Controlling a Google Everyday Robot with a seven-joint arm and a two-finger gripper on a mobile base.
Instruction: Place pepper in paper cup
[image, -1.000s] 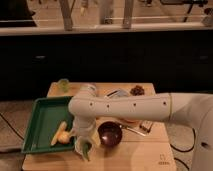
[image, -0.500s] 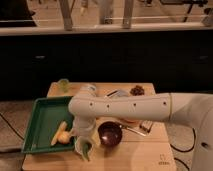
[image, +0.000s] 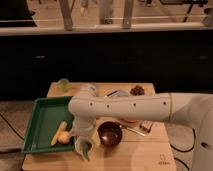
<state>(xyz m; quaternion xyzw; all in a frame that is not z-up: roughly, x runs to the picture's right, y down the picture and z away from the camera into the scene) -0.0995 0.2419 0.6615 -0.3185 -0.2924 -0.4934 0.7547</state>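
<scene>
Camera view, wooden table (image: 150, 155) seen from the front. The arm (image: 130, 107) reaches across from my right and bends down at its left end. The gripper (image: 83, 142) hangs low over the front of the table, just off the near right corner of the green tray (image: 40, 112). The pepper (image: 86, 150), green and curved, shows at the gripper's tip. I cannot tell whether the gripper is clamped on it or open.

The paper cup (image: 89, 88) stands at the front of the table, just below the gripper, with the pepper in it. A light-green cup (image: 63, 85) stands at the back left. A dark brown bowl (image: 110, 134) sits just right of the gripper. Two yellow items (image: 61, 134) lie in the tray near its right wall. A brown lumpy object (image: 137, 90) rests at the back right.
</scene>
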